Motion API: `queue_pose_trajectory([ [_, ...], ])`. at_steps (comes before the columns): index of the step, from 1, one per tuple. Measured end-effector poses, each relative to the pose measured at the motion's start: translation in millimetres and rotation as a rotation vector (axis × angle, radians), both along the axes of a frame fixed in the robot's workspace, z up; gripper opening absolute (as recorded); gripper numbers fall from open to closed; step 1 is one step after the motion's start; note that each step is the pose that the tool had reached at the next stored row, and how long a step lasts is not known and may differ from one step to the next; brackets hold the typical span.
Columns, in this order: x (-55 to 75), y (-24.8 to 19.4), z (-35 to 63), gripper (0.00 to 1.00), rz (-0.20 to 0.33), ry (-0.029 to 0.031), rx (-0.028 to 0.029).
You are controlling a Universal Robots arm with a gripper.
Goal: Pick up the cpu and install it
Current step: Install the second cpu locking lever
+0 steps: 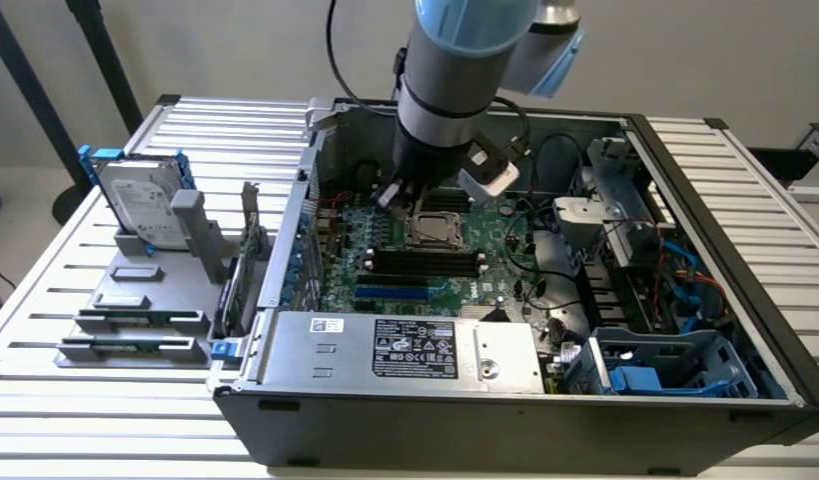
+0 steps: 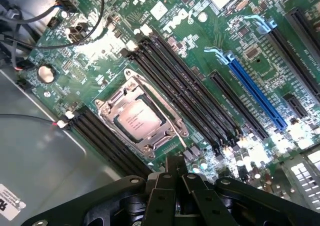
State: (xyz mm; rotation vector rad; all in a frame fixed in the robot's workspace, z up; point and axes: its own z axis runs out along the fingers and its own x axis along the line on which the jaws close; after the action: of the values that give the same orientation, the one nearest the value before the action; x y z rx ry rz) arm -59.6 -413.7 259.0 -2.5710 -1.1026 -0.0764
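The cpu (image 2: 138, 120) sits in the motherboard socket (image 2: 141, 117), framed by its metal bracket, between the dark memory slots (image 2: 185, 81). The gripper (image 2: 176, 172) hovers just beside the socket, fingers closed on nothing. Best to check the chip lies flat and square.

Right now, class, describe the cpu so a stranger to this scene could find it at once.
Look inside the open computer case, at the green motherboard on its floor. Near the board's middle, between banks of long dark memory slots, sits the cpu: a small silvery square framed by a metal socket bracket, unlike its narrow black neighbours.
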Motion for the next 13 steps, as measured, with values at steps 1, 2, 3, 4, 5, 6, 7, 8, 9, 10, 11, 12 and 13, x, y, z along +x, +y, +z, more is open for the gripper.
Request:
queue_pose_trajectory([
  [1, 0.1, -2.7, 0.1, 0.11, 0.0, 0.0016, -0.0003],
  [2, 0.1, -5.8, 0.0, 0.11, -0.001, 0.0023, 0.0],
  [3, 0.1, -8.9, -0.1, 0.11, -0.002, 0.0025, 0.0],
  [4, 0.1, -11.6, -0.5, 0.11, -0.003, 0.0025, -0.0001],
  [5, 0.1, -14.0, -1.3, 0.11, -0.005, 0.0025, 0.0],
  [6, 0.1, -15.1, -2.8, 0.11, -0.007, 0.0024, 0.0001],
  [7, 0.1, -15.3, -4.7, 0.11, -0.009, 0.002, 0.0003],
  [8, 0.1, -15.4, -6.5, 0.11, -0.011, 0.0015, 0.0001],
  [9, 0.1, -15.4, -8.2, 0.11, -0.013, 0.0009, 0.0001],
  [10, 0.2, -15.4, -10.0, 0.11, -0.014, 0.0002, 0.0002],
  [11, 0.1, -15.4, -11.8, 0.11, -0.015, -0.0006, 0.0001],
  [12, -0.1, -15.4, -13.6, 0.11, -0.016, -0.0014, 0.0001],
  [13, -0.4, -15.4, -15.4, 0.11, -0.016, -0.0023, 0.0],
])
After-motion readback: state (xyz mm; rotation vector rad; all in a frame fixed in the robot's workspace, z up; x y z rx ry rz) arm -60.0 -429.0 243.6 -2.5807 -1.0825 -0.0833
